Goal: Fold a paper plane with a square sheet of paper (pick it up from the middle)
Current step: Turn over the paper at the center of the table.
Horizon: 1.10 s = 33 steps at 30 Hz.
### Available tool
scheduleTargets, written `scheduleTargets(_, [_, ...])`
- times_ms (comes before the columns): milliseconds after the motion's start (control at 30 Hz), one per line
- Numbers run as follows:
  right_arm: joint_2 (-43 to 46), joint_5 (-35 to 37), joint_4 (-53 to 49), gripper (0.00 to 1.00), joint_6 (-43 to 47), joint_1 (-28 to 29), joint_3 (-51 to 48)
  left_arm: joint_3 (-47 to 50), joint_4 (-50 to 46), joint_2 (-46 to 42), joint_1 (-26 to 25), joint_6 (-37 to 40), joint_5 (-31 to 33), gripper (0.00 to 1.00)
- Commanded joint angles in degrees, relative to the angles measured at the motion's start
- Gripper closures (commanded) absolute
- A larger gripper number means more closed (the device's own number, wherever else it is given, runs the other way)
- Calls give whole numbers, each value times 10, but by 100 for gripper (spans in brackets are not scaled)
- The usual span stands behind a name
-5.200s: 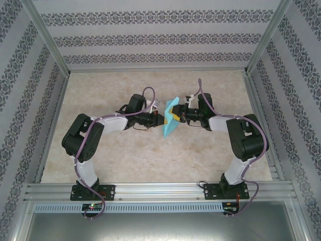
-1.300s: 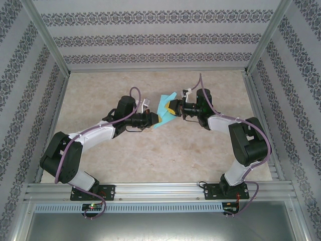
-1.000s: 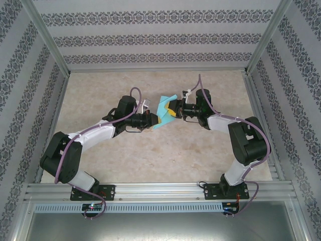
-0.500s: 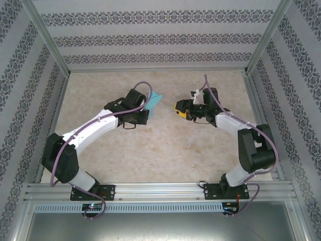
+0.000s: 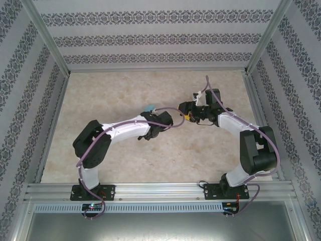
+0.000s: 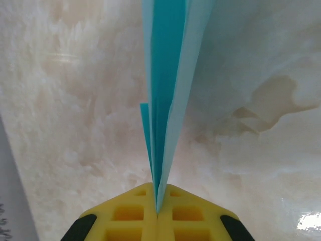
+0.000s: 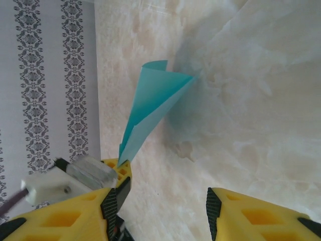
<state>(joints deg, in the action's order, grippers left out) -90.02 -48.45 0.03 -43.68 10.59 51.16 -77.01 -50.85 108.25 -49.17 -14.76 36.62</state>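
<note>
since half a second ago the left arm has pulled its elbow back and swung its wrist to mid-frame, and the right gripper (image 5: 183, 111) has stayed almost where it was. the left gripper (image 6: 158, 195) is pinched tight on the paper plane (image 6: 168, 75), which rises from the pads as a narrow stack of turquoise layers. in the overhead view its blue end pokes out just left of centre. the right gripper's fingers stand wide apart, holding nothing. folding looks mostly done, judging by the slim pointed form. spreading the wings and release seem left.
</note>
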Motion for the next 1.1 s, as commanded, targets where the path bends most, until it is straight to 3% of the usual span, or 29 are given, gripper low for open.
scheduleTargets(0, [14,-9,-9,48,17,-11,9,-21,-36,34,-34,20,66,91])
scheduleTargets(300, [19,-9,-33,47,37,-40,6,-1,31,52,-86,51,3,73])
scheduleTargets(667, [20,-11,-44,47,47,-41,2,27,100,34,-92,68,-146,47])
scheduleTargets(900, [37,-11,-51,47,47,-35,-11,40,122,-35,-84,50,-243,30])
scheduleTargets(1067, [50,-2,-56,49,42,-2,-20,54,118,-98,-60,29,-299,26])
